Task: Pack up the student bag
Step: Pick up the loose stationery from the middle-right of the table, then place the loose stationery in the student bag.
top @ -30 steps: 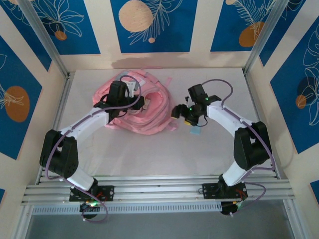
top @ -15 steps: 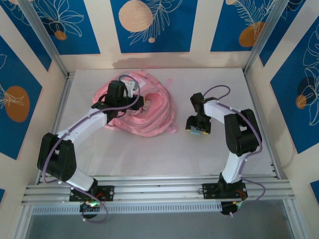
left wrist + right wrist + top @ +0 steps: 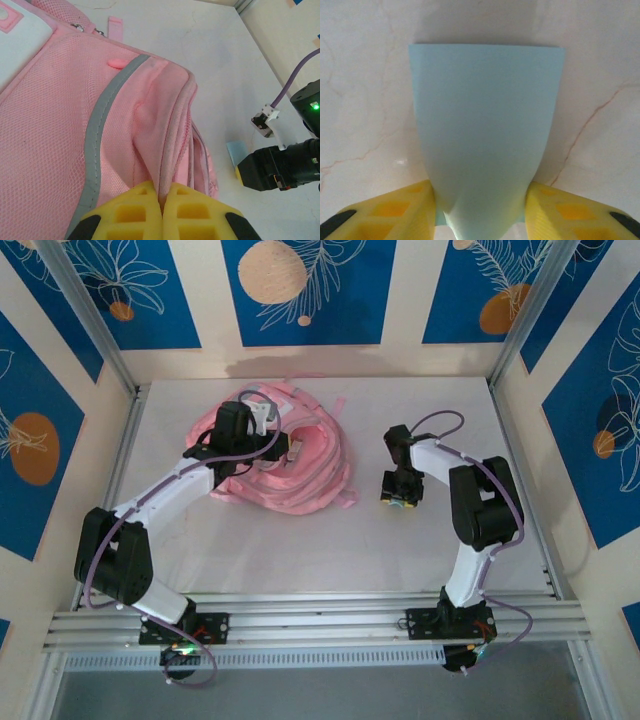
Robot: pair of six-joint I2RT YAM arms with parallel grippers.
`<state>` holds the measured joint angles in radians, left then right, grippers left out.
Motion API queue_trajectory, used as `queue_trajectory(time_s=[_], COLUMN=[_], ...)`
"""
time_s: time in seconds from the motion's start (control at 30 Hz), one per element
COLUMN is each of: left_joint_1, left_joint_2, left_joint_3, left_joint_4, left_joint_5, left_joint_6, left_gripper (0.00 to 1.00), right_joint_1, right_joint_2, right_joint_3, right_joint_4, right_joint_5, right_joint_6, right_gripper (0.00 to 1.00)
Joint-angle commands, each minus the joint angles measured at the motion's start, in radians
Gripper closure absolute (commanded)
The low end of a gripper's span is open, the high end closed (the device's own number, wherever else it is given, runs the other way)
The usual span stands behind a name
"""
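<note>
The student bag [image 3: 305, 468], pink with grey trim, lies slumped at the back left of the table; its mesh front [image 3: 55, 125] shows close up in the left wrist view. My left gripper [image 3: 162, 200] is shut on a fold of the bag's pink edge, at the bag's middle [image 3: 275, 448]. To the right of the bag, my right gripper [image 3: 400, 496] points down at the table. Its yellow fingers [image 3: 395, 210] press both sides of a pale blue pad [image 3: 485, 115], which bows upward between them. The pad's corner [image 3: 236, 150] shows beside the right gripper's black body.
The white marbled table [image 3: 300, 550] has free room in front of the bag and arms. Pink straps [image 3: 340, 502] trail from the bag toward the right gripper. Metal posts and patterned walls close in the back and both sides.
The right arm has folded in and dropped onto the pale blue pad, and its jaws have narrowed against the pad's sides. The left gripper and the bag have hardly moved.
</note>
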<state>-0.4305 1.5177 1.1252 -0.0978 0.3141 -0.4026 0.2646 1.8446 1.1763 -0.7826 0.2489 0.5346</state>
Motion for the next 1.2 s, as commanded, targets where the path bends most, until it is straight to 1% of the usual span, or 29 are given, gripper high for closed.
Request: queue_trajectory(time_s=[0.0,0.1,0.2,0.3,0.37,0.47,0.6,0.7,0.73,0.77,0.83,0.87,0.9,0.97,1.0,1.03,1.07,1.13,1.17], left_joint_1=[-0.016,-0.016,-0.016,-0.016,-0.016,-0.017,-0.019,-0.023,-0.025,-0.028,-0.032,-0.033,-0.033,-0.034,-0.033,-0.035,-0.036,-0.041,-0.044], left_joint_2=[-0.017,-0.016,-0.016,-0.015,-0.012,-0.009,-0.001,0.002,0.001,-0.002,-0.002,-0.003,-0.002,0.002,0.005,0.007,0.008,0.013,0.015], left_joint_3=[0.039,0.033,0.032,0.036,0.039,0.044,0.055,0.056,0.054,0.053,0.053,0.052,0.052,0.056,0.057,0.058,0.056,0.051,0.050], left_joint_4=[0.057,0.065,0.069,0.074,0.076,0.078,0.081,0.086,0.089,0.091,0.095,0.099,0.105,0.112,0.115,0.121,0.125,0.138,0.139], left_joint_5=[0.072,0.074,0.082,0.087,0.090,0.092,0.106,0.108,0.108,0.106,0.103,0.105,0.106,0.110,0.114,0.118,0.120,0.123,0.123], left_joint_6=[-0.031,-0.039,-0.047,-0.056,-0.059,-0.061,-0.067,-0.077,-0.080,-0.082,-0.088,-0.091,-0.094,-0.100,-0.103,-0.108,-0.113,-0.122,-0.124], left_gripper=[1.00,1.00,1.00,1.00,1.00,1.00,1.00,1.00,1.00,1.00,1.00,1.00,1.00,1.00,1.00,1.00,1.00,1.00,1.00], right_joint_1=[-0.016,-0.017,0.000,0.051,0.096,0.174,0.249,0.297,0.304,0.305,0.302,0.300,0.297,0.291,0.287,0.284,0.280,0.276,0.274], right_joint_2=[-0.051,-0.116,-0.172,-0.188,-0.171,-0.119,-0.008,0.064,0.082,0.093,0.103,0.101,0.096,0.081,0.071,0.060,0.053,0.040,0.036], right_joint_3=[0.004,0.026,0.061,0.108,0.145,0.210,0.306,0.391,0.403,0.410,0.407,0.403,0.397,0.379,0.365,0.346,0.326,0.279,0.261], right_joint_4=[0.007,-0.022,-0.025,0.016,0.058,0.127,0.232,0.250,0.262,0.276,0.309,0.320,0.326,0.327,0.328,0.335,0.349,0.403,0.435], right_joint_5=[-0.058,-0.099,-0.215,-0.331,-0.392,-0.444,-0.523,-0.496,-0.492,-0.497,-0.516,-0.523,-0.529,-0.530,-0.528,-0.526,-0.526,-0.545,-0.559], right_joint_6=[-0.003,-0.012,-0.013,0.016,0.037,0.069,0.128,0.160,0.173,0.187,0.212,0.215,0.214,0.208,0.206,0.205,0.209,0.235,0.251], right_gripper=[0.55,0.56,0.56,0.55,0.55,0.55,0.55,0.55,0.53,0.48,0.34,0.30,0.28,0.26,0.27,0.29,0.34,0.53,0.60])
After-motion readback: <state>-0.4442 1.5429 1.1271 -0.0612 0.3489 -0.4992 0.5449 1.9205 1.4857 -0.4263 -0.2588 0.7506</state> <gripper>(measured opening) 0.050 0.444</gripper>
